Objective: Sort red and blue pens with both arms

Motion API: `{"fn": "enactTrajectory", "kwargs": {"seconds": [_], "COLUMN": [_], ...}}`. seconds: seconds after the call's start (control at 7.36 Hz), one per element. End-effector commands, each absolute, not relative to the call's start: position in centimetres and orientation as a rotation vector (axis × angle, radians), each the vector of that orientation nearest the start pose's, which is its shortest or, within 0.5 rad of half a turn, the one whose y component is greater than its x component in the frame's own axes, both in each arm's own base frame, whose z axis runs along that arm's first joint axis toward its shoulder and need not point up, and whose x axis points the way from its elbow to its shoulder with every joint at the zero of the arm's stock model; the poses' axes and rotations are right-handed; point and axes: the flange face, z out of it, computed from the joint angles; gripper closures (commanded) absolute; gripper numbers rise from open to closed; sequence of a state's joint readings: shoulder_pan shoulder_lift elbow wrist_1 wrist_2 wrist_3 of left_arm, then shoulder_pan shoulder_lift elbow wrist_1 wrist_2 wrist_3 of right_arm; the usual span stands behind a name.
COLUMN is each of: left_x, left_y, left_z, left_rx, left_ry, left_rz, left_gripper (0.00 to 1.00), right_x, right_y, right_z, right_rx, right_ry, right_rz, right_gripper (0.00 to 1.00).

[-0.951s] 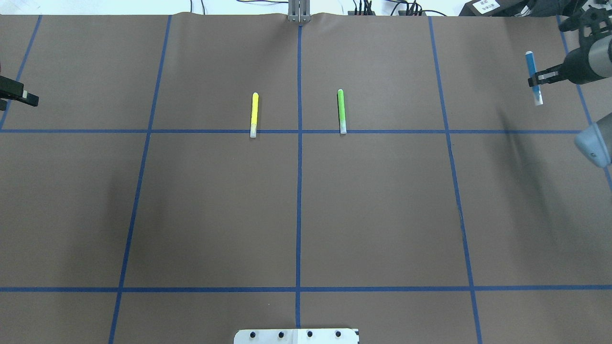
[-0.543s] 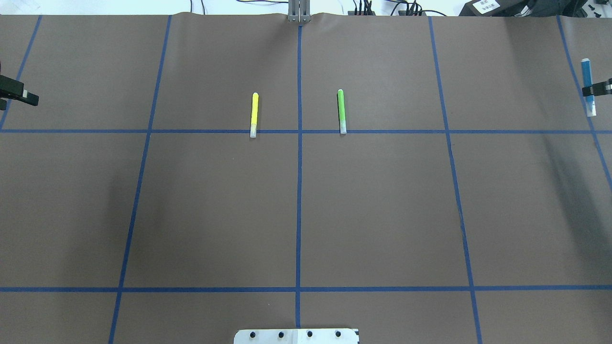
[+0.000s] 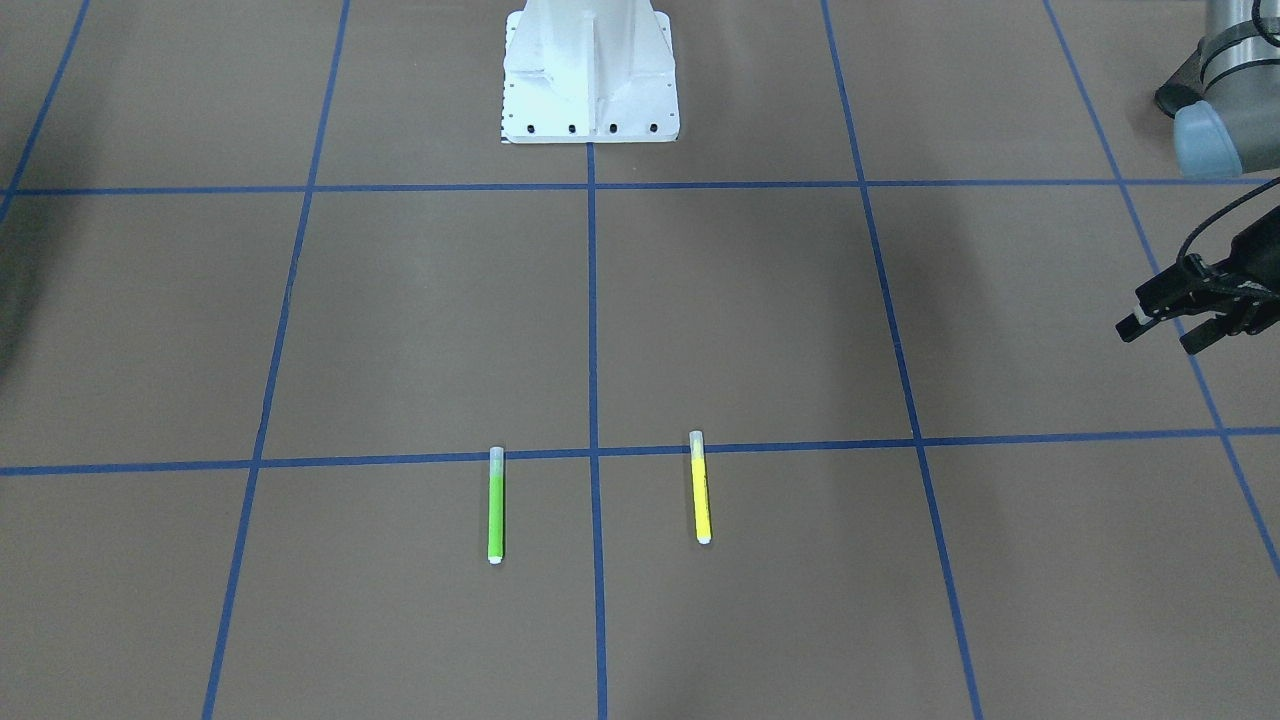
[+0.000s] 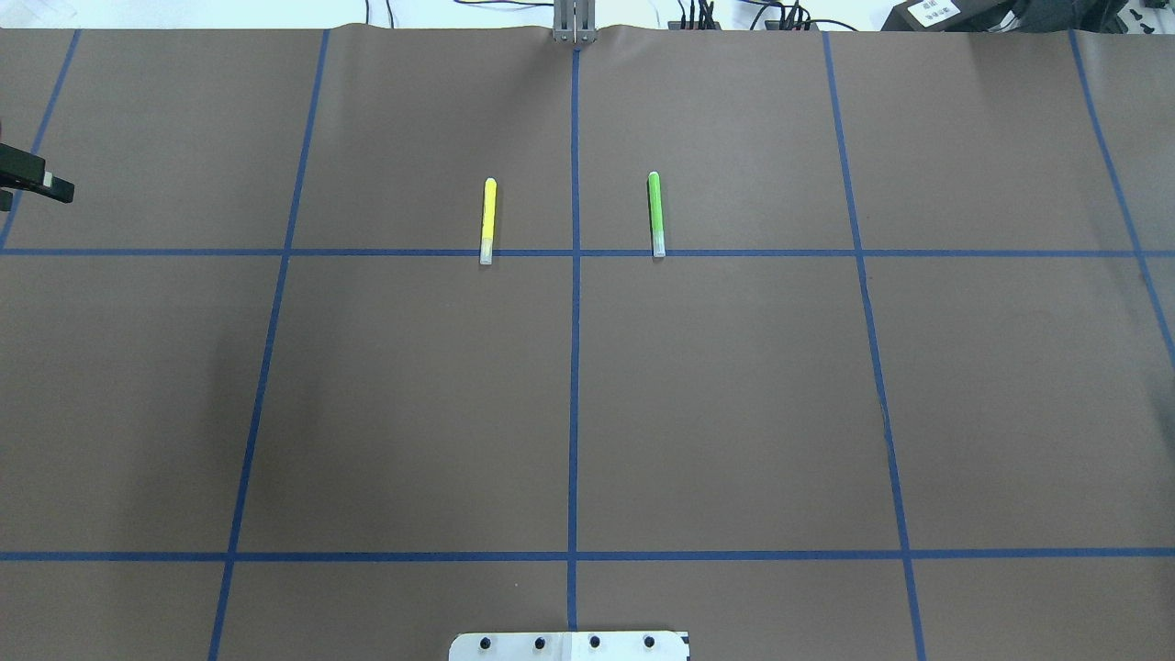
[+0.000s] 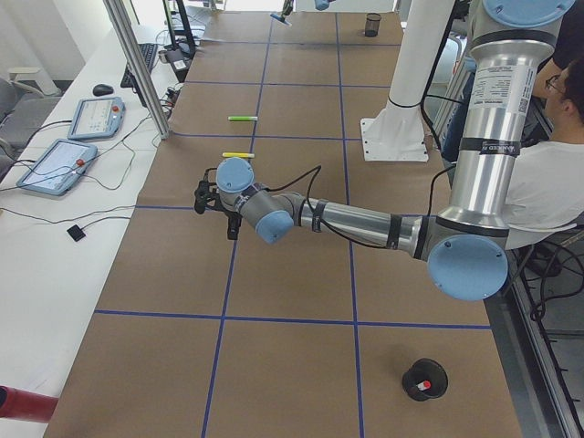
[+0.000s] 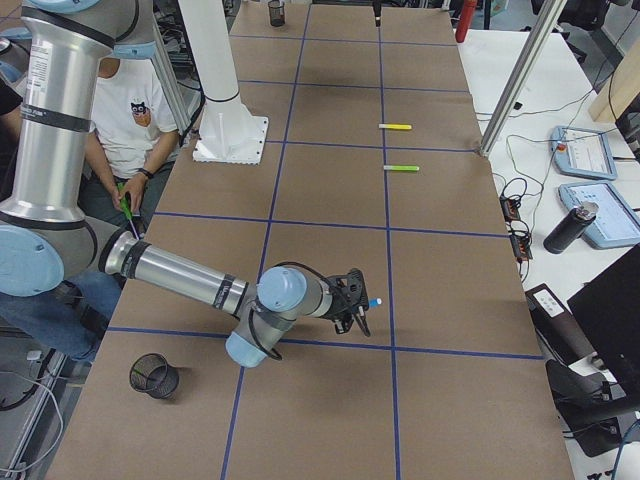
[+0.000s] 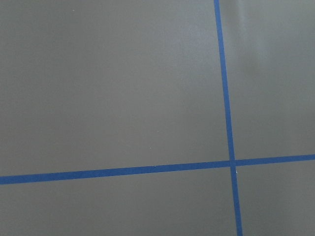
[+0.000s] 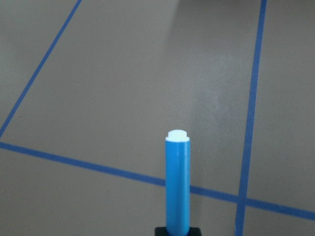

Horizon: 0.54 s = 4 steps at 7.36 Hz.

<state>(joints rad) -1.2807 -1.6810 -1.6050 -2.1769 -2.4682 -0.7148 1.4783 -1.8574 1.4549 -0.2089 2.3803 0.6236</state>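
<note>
Blue pen (image 8: 177,182): near end hidden in the clamping right jaws; level, white end away from robot. Left jaws parted, empty.

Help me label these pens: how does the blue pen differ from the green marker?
The blue pen is bright blue; the green marker is green. The blue pen is clamped in the right gripper above the table; the green marker lies flat on it, untouched. Both are slim sticks.
</note>
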Motion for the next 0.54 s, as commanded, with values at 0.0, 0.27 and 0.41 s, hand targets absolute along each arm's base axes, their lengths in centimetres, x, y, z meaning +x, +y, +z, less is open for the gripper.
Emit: {"fn": "enactTrajectory", "kwargs": {"seconds": [0.0,0.27,0.41], "left_x": [10.4,10.4,10.4], "left_y": [-54.2,-54.1,-54.1], "left_z": [50.3,50.1,50.1], "left_rx": [0.204,0.207,0.207], "left_ry": [1.08,1.082,1.082], "left_rz": [-0.043,-0.042,-0.042], "left_gripper": [0.01,0.01,0.01], "right_x": [5.4,5.9,6.0], "right_y": [-23.6,-13.9,-9.6], "right_z": [67.5,70.6,73.3], "right_rx": [0.604,0.615,0.629], "right_ry": [-1.018,-1.006,-1.007], "right_rz": [0.149,0.163,0.158], "right_gripper": [1.0,1.0,1.0]}}
